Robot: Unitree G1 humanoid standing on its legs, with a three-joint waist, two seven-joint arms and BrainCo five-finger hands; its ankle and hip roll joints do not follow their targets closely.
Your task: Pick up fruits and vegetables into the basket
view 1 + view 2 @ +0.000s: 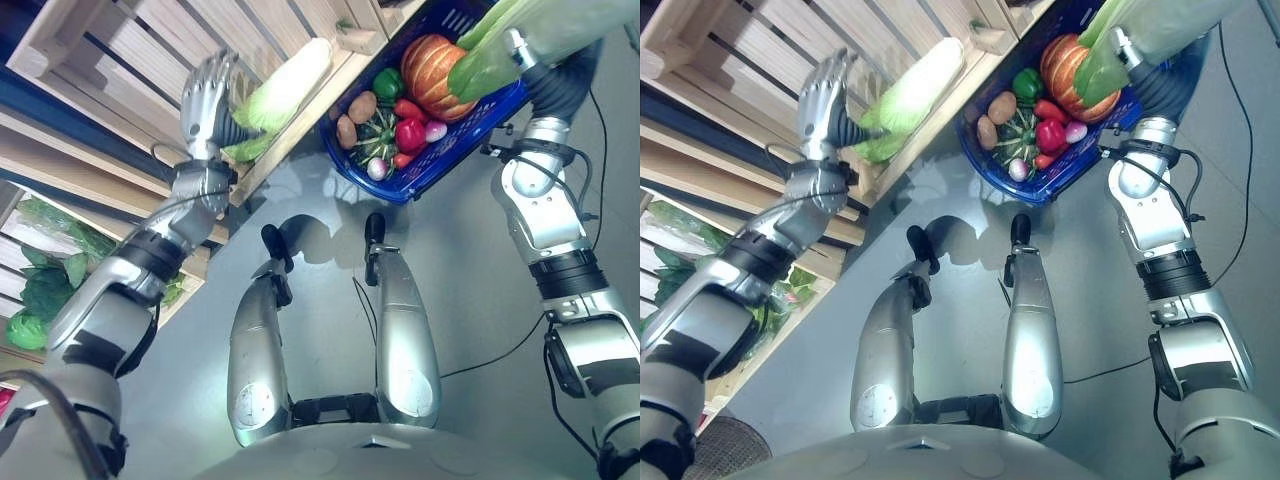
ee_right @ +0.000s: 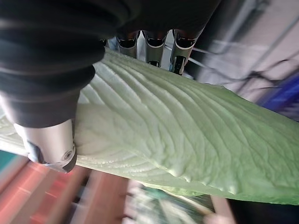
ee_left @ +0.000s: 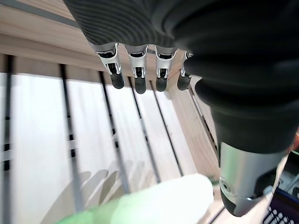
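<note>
Your right hand (image 2: 154, 44) has a pale green napa cabbage (image 2: 187, 135) right up against its wrist camera: the fingers (image 2: 180, 56) curl over one edge of the ribbed leaves and the thumb (image 2: 49, 140) presses the other side, so the hand is clamped on it. From the head camera you see that cabbage held at the upper right, over the far end of the blue basket (image 1: 440, 165) and overlapping its rim.

Look into the basket and you find an orange pumpkin (image 1: 435, 65), a green pepper (image 1: 388, 83), a red pepper (image 1: 410, 133), a potato (image 1: 362, 106), a second brown one (image 1: 346, 131) beside it, a dark green striped squash (image 1: 378, 132) and small pink-white radishes (image 1: 378, 168).

Your left hand (image 1: 205, 95) is raised in front of the wooden slatted crate (image 1: 150, 40), fingers (image 3: 140, 81) straight and spread, holding nothing. A second napa cabbage (image 1: 285, 90) lies on the crate's edge just beside that hand, between it and the basket; you cannot tell whether the palm touches it. Leafy greens (image 1: 45, 280) sit in a lower crate at the left.
</note>
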